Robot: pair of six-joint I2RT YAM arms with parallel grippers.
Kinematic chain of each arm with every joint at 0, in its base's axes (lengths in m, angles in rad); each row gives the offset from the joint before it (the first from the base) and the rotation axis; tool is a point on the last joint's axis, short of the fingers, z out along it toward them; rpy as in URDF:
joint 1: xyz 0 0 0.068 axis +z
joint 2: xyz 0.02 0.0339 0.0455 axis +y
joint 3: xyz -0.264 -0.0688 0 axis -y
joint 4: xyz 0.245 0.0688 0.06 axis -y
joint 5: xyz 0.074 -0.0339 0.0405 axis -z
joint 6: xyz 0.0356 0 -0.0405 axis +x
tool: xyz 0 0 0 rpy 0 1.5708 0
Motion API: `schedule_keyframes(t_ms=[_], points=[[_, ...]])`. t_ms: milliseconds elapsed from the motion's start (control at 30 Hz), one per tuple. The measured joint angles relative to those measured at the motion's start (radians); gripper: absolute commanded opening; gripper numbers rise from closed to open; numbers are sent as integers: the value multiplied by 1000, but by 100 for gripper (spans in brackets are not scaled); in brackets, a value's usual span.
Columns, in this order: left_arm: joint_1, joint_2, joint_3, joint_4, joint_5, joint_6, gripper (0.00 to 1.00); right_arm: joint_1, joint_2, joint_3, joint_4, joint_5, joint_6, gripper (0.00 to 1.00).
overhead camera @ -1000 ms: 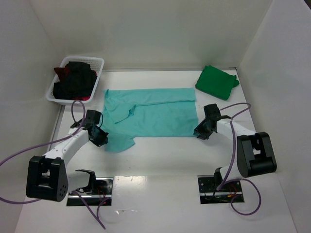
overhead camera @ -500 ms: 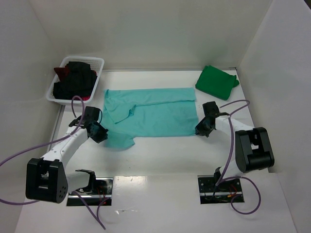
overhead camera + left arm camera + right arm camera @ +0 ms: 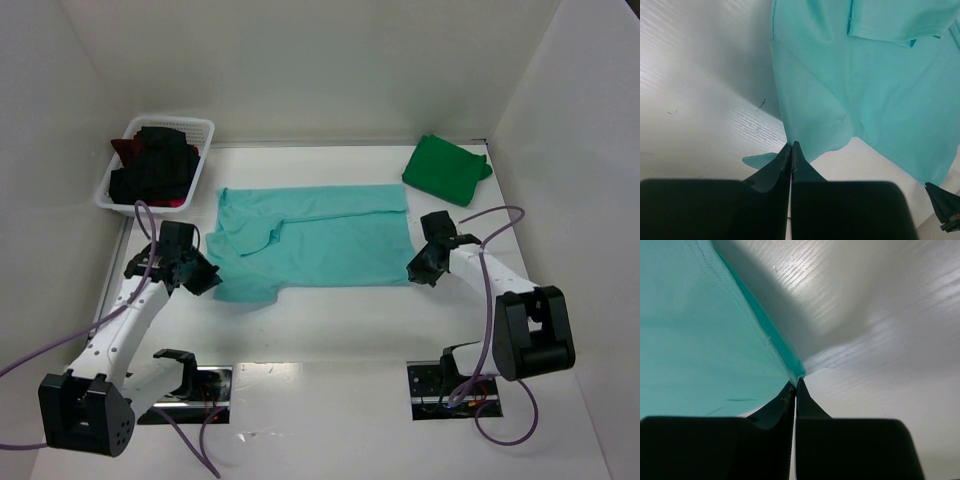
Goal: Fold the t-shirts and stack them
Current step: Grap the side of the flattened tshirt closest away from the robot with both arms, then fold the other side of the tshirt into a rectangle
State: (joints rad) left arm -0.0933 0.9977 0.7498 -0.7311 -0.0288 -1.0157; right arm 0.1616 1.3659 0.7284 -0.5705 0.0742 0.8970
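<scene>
I have my left gripper [image 3: 208,281] pinched tight on the near left edge of the teal t-shirt [image 3: 320,240]. My right gripper [image 3: 413,274] is clamped on its near right corner, so the cloth lies spread between the two tools. The folded green t-shirt [image 3: 447,170] sits beyond the right gripper, well apart, and the white basket [image 3: 203,128] of dark shirts [image 3: 150,172] lies beyond the left one.

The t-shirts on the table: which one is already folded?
The dark green t-shirt, a compact bundle at the far right; the teal t-shirt lies spread out.
</scene>
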Motion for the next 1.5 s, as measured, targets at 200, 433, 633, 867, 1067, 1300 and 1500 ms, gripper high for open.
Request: schedule_keyframes(t_ms=[200, 433, 633, 867, 1067, 1300, 1500], points=[[0, -3, 44, -29, 22, 18, 0, 0, -79, 0, -53, 1, 21, 0], [0, 14, 82, -22, 38, 19, 0, 0, -28, 55, -56, 2, 26, 0], [9, 89, 135, 46, 40, 19, 0, -1, 103, 196, -27, 2, 0, 0], [28, 198, 181, 115, 39, 19, 0, -23, 191, 294, 18, 1, -27, 0], [48, 305, 240, 164, 45, 23, 0, -63, 245, 357, 34, -2, -46, 0], [90, 413, 311, 217, 63, 48, 0, -69, 341, 445, 63, -6, -65, 0], [119, 509, 360, 240, 95, 73, 0, -74, 398, 488, 75, -14, -72, 0]])
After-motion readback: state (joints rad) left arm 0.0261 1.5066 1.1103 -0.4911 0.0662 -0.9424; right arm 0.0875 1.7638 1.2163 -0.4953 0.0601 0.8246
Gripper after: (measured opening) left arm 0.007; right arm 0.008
